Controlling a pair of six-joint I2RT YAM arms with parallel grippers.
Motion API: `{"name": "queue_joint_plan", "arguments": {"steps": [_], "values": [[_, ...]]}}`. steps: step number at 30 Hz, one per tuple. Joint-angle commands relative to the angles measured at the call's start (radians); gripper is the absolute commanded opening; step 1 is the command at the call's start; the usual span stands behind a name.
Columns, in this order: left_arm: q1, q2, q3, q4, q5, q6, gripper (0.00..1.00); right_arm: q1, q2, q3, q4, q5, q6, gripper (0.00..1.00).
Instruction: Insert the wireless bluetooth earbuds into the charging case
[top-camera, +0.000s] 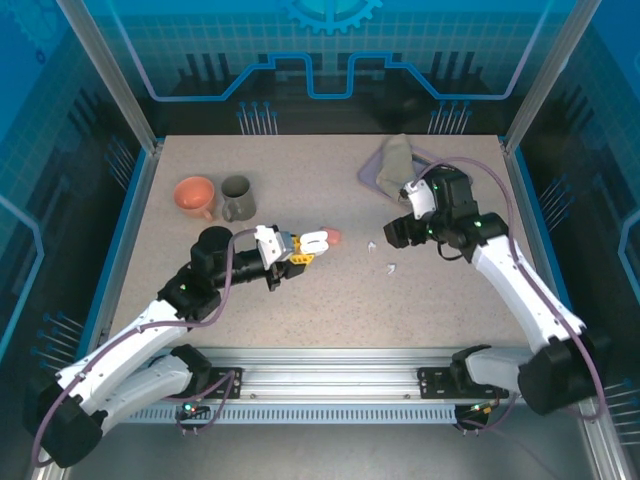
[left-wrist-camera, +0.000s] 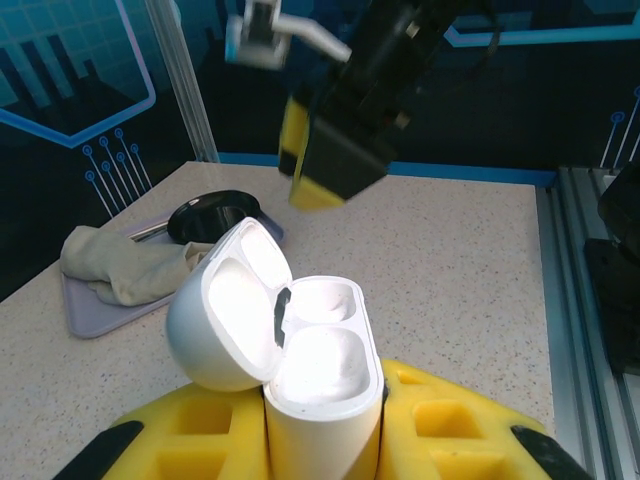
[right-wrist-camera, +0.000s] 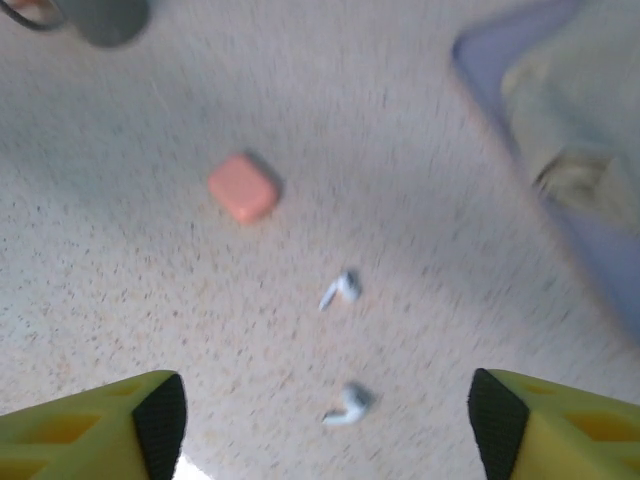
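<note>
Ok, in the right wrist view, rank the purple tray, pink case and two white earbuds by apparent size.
1. purple tray
2. pink case
3. upper white earbud and lower white earbud: alike, blurred, unranked.

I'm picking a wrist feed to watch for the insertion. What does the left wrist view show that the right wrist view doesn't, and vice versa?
Left wrist: the white charging case, lid open and wells empty, clamped in the left gripper; a black dish. Right wrist: two white earbuds lying loose; a salmon-pink case; a grey mug. Both: the right gripper, open; the speckled table; the lavender tray; its beige cloth.
</note>
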Motion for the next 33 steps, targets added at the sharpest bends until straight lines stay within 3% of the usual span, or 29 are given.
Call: {"name": "queue_joint_plan", "arguments": {"steps": [1, 6, 18, 26, 33], "values": [[-0.009, -0.016, -0.003, 0.023, -0.012, -0.022, 0.00, -0.016, 0.117, 0.058, -0.100, -0.066, 0.077, 0.73], [-0.008, -0.016, 0.001, 0.019, -0.012, -0.023, 0.00, -0.015, 0.302, 0.114, -0.068, -0.070, 0.068, 0.66], [-0.010, -0.019, 0.014, -0.009, -0.008, -0.025, 0.00, 0.053, 0.687, 0.296, -0.026, -0.028, 0.071, 0.61], [-0.011, -0.022, 0.014, -0.016, -0.003, -0.030, 0.00, 0.082, 0.800, 0.374, -0.020, -0.025, 0.077, 0.60], [-0.010, -0.020, 0.014, -0.020, -0.006, -0.031, 0.00, 0.087, 0.785, 0.331, -0.040, -0.032, 0.080, 0.56]]}}
